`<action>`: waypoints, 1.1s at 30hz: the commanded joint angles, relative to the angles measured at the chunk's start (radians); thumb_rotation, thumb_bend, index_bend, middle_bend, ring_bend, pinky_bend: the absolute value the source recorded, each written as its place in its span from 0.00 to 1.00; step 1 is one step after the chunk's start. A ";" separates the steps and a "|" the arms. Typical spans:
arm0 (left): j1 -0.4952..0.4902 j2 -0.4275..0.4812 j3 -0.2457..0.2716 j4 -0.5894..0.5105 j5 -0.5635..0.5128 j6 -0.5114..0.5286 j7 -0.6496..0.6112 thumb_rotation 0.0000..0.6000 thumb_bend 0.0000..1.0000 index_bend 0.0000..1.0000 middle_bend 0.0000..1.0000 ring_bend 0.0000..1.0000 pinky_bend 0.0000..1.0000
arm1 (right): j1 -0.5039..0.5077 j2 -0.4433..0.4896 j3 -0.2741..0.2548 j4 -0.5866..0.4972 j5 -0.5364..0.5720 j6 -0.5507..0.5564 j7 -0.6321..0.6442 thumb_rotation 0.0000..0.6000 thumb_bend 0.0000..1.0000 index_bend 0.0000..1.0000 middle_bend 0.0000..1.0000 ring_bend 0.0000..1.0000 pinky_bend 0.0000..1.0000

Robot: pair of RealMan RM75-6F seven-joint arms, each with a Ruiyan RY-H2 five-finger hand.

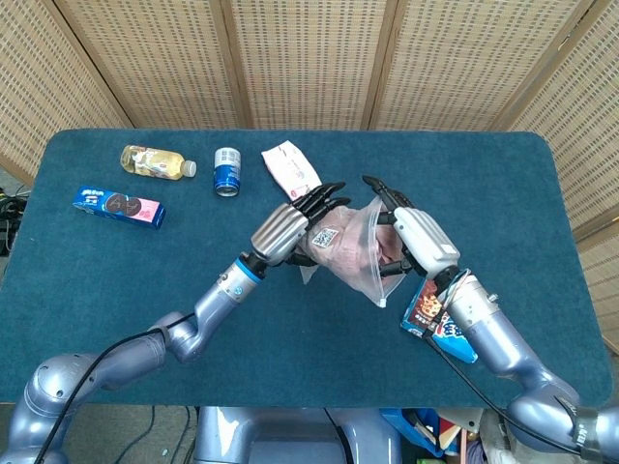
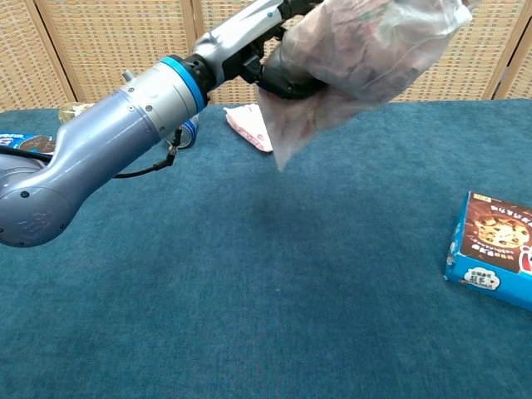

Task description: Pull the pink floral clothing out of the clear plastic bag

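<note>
From the head view, your left hand [image 1: 290,230] is letting go and your right hand [image 1: 418,237] holds the clear plastic bag [image 1: 360,253] up above the blue table [image 1: 116,280], fingers closed on it, with the pink floral clothing [image 1: 387,244] inside. From the chest view, the bag [image 2: 366,50] hangs high, and a cookie box [image 2: 490,249] lies flat.

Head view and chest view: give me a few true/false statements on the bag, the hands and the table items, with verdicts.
1. The clear plastic bag is held up off the table. True.
2. The pink floral clothing lies fully outside the bag. False: it is inside the bag.
3. The left hand and right hand are both at the bag. True.
4. The cookie box stands on the table's left side. False: it lies at the right, by the right arm.
5. The blue can lies tipped over. True.
</note>
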 commanded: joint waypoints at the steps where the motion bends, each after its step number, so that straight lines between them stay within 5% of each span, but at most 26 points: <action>1: 0.009 0.012 0.007 -0.008 -0.002 -0.003 -0.002 1.00 0.35 0.04 0.00 0.01 0.17 | -0.018 0.009 0.002 0.000 -0.031 -0.003 0.027 1.00 0.61 0.76 0.00 0.00 0.00; 22: 0.102 0.172 0.047 -0.035 -0.015 -0.015 -0.088 1.00 0.34 0.03 0.00 0.00 0.00 | -0.081 0.045 -0.036 0.033 -0.236 -0.032 0.083 1.00 0.61 0.76 0.00 0.00 0.00; 33: 0.066 0.325 0.110 -0.172 -0.053 -0.312 -0.117 1.00 0.35 0.10 0.00 0.00 0.00 | -0.089 0.075 -0.031 0.012 -0.317 -0.048 0.145 1.00 0.61 0.76 0.00 0.00 0.00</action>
